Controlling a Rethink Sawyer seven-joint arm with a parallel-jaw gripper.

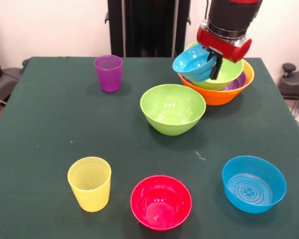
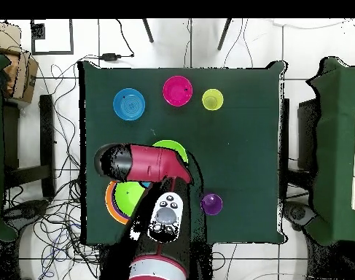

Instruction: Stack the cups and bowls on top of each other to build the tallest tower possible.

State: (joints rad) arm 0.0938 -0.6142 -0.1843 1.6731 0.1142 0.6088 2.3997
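Arm reaching down at the table's [image 1: 50, 124] far right corner; gripper [image 1: 213, 59] clamping a blue bowl [image 1: 193, 64] by its rim, tilting it over the tower [image 1: 224, 84]

Table layout, front view

The tower [image 1: 224, 89] stands at the far right, with a tilted bowl [image 1: 193, 65] held at its left edge by the gripper [image 1: 213, 62]. A loose bowl [image 1: 173, 108] sits just before the tower's left; one cup [image 1: 108, 72] far left. Along the near edge, left to right: cup [image 1: 90, 183], bowl [image 1: 161, 202], bowl [image 1: 253, 183].
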